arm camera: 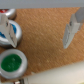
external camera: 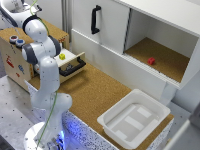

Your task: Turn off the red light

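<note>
Buttons: one red, one green (arm camera: 12,63), one blue (arm camera: 11,33).

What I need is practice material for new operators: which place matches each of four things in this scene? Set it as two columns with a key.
Things
1. red block
2. yellow object
3. white bin
4. black handle

Places
A. on the closed cabinet door
B. in the open drawer
C. on the cork counter, towards the exterior view's right
D. inside the open cabinet compartment

Pairs: 1-D, 2-B, 3-C, 4-A
</note>
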`<state>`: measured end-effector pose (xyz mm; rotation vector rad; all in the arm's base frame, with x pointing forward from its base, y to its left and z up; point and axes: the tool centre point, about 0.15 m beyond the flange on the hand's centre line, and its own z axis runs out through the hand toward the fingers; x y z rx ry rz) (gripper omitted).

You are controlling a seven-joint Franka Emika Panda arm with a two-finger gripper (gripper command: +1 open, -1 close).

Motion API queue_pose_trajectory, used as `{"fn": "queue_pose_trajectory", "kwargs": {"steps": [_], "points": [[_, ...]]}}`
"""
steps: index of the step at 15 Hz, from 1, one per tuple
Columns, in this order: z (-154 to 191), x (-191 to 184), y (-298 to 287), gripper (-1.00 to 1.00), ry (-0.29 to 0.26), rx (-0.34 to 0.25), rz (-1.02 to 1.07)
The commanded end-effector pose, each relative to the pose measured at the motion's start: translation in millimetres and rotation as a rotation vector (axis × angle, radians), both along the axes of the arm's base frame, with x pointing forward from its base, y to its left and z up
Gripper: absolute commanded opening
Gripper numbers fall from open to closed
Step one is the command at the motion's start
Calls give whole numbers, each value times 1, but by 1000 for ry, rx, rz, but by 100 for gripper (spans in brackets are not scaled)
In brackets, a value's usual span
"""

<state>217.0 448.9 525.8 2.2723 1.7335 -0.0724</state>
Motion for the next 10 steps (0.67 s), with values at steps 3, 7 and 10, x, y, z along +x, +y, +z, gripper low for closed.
{"fn": "queue_pose_trajectory", "kwargs": {"steps": [3,7,10], "points": [[-25,4,-133,100,-15,249,-28],[-37,6,-158,100,-23,303,-24],[-44,12,-154,100,-20,337,29]]}}
